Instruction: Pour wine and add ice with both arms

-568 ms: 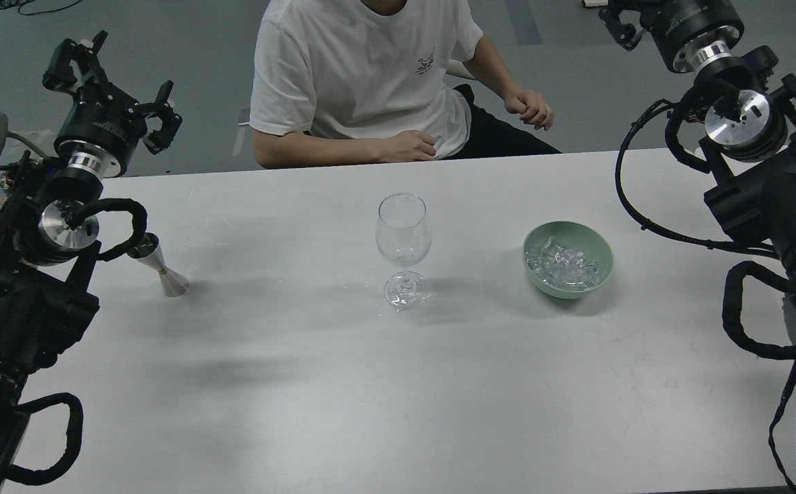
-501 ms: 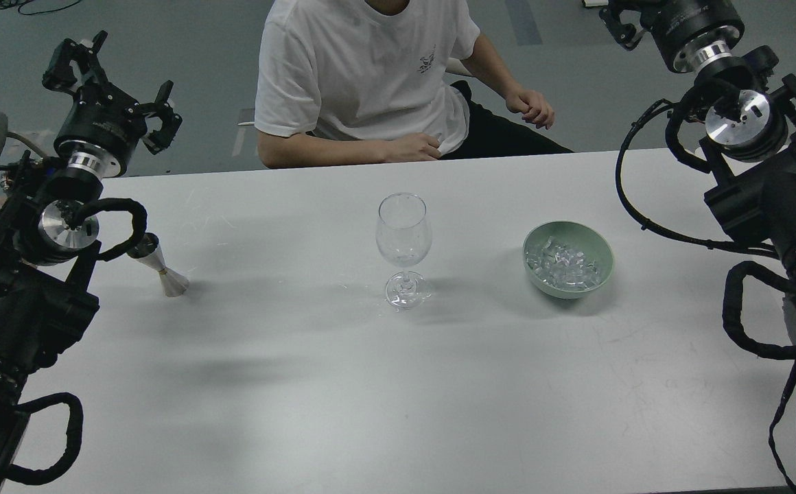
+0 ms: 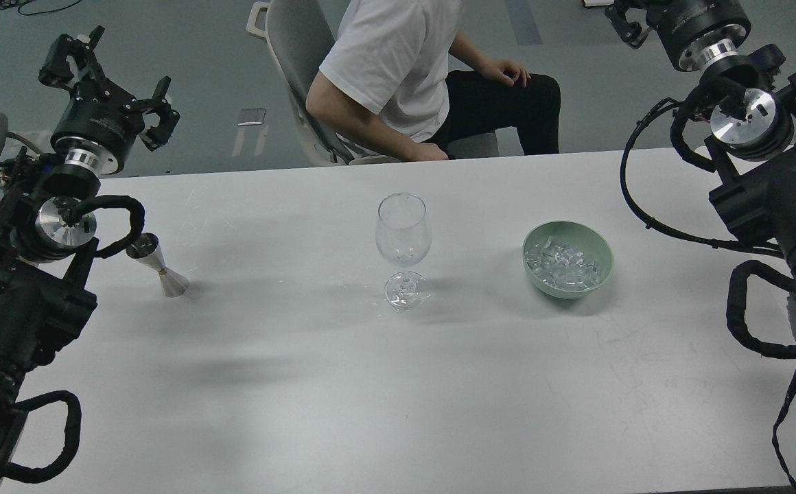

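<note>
A clear stemmed glass (image 3: 403, 237) stands upright at the table's middle and looks empty. A small steel jigger (image 3: 158, 264) stands at the left, beside my left arm; the wine cannot be made out in it. The ice (image 3: 565, 264) lies heaped in a pale green bowl (image 3: 600, 250) right of the glass. My left gripper (image 3: 108, 82) is raised beyond the table's far left edge, fingers spread, open and empty. My right gripper (image 3: 630, 17) is at the top right, cut off by the frame's edge, so its fingers cannot be told apart.
A person in a white T-shirt (image 3: 398, 62) sits on a grey chair (image 3: 295, 48) beyond the far edge of the white table (image 3: 343, 384), turned sideways, one hand near the table edge. Thick arm links and cables flank both table sides.
</note>
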